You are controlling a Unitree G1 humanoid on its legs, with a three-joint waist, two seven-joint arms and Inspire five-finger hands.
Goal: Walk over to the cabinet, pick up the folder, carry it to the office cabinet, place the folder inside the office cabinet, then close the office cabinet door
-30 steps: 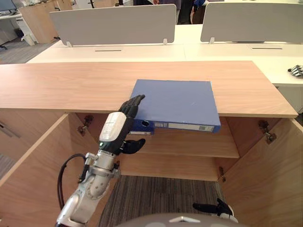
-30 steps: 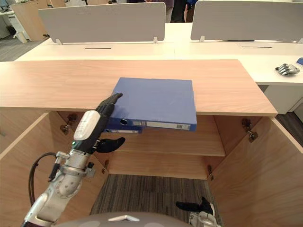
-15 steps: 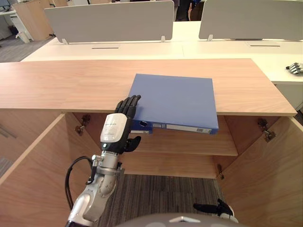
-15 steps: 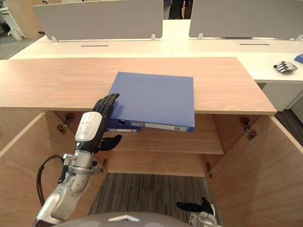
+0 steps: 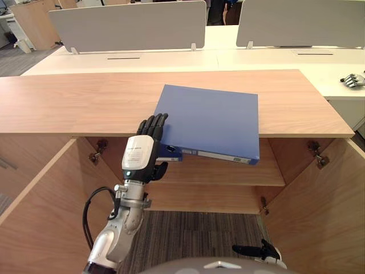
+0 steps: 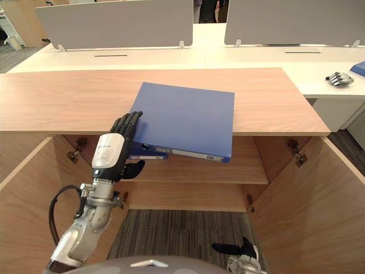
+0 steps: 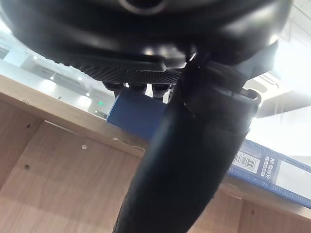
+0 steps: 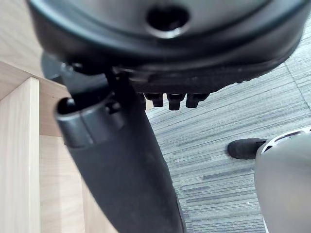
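Observation:
A blue folder (image 5: 214, 120) lies flat on the wooden cabinet top (image 5: 74, 103), its near edge hanging out over the open front. My left hand (image 5: 140, 157) is raised at the folder's near left corner. Its straight fingers lie against that corner and the thumb sits just below it. In the left wrist view the fingertips reach the folder's blue edge (image 7: 133, 114), with the thumb (image 7: 194, 145) in front of it. My right hand (image 5: 254, 251) hangs low above the carpet, open and holding nothing.
The cabinet's two doors stand open, the left door (image 5: 34, 211) and the right door (image 5: 319, 217), with a shelf (image 5: 228, 174) inside. White desks with grey dividers (image 5: 128, 25) stand behind it. A loose robot hand (image 5: 353, 81) lies on the desk at the far right.
My left forearm has swung more upright and the hand has drawn in along the folder's left corner. The folder has turned a little, so its near right corner overhangs farther. The camera shifted slightly.

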